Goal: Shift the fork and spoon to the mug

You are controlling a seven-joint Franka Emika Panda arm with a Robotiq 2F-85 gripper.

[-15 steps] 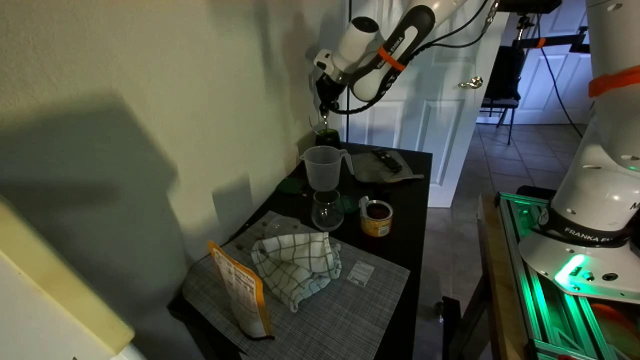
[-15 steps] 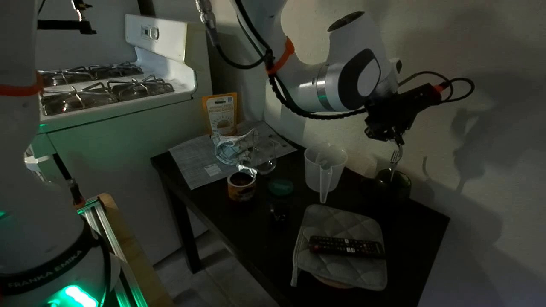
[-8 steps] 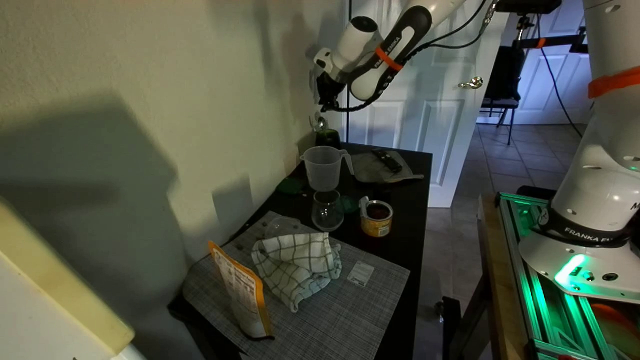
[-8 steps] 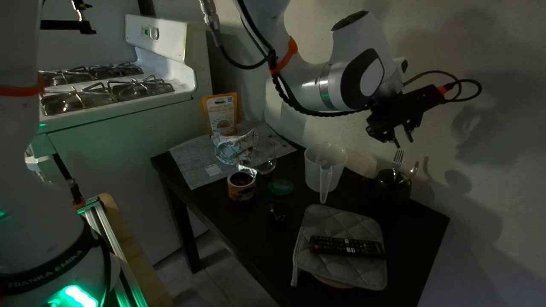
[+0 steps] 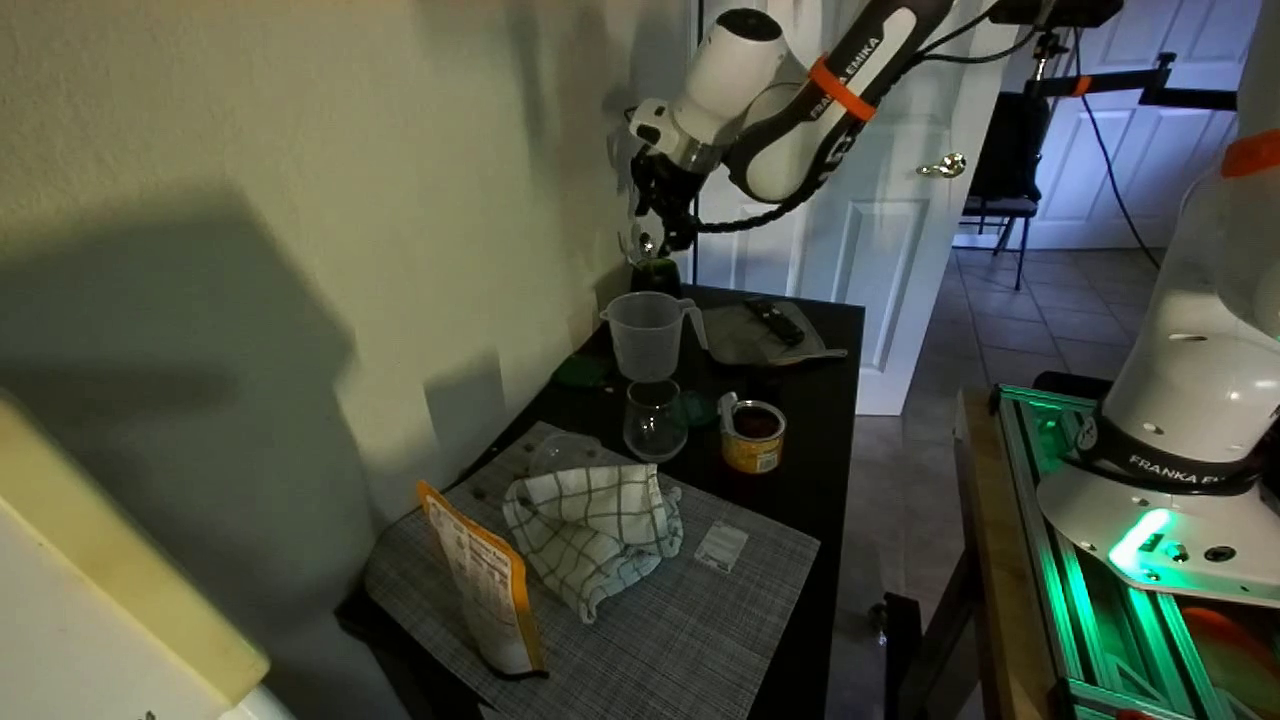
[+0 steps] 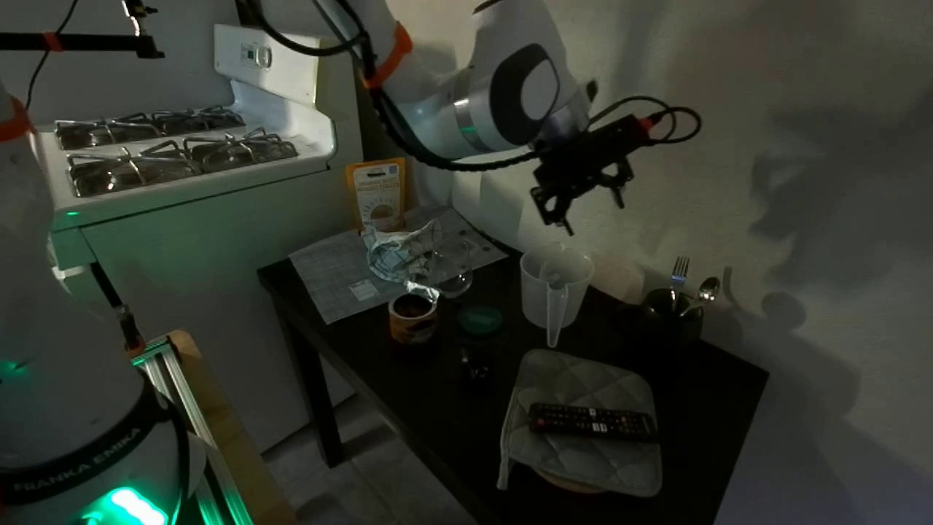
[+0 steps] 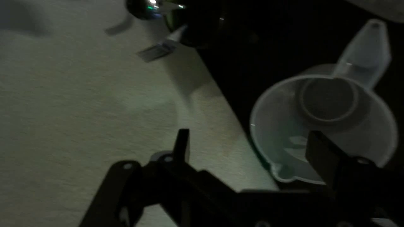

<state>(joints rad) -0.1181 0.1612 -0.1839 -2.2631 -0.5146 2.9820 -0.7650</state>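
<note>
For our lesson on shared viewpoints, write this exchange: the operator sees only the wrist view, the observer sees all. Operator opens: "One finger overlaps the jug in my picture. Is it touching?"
Observer: No. Both exterior views show a gap between the gripper and the jug.
Operator: The fork looks blurred here. Which end is up?
Observer: In an exterior view, the pronged end stands above the mug.
Operator: What else does my picture miss?
Observer: A remote, lying on the pot holder.
</note>
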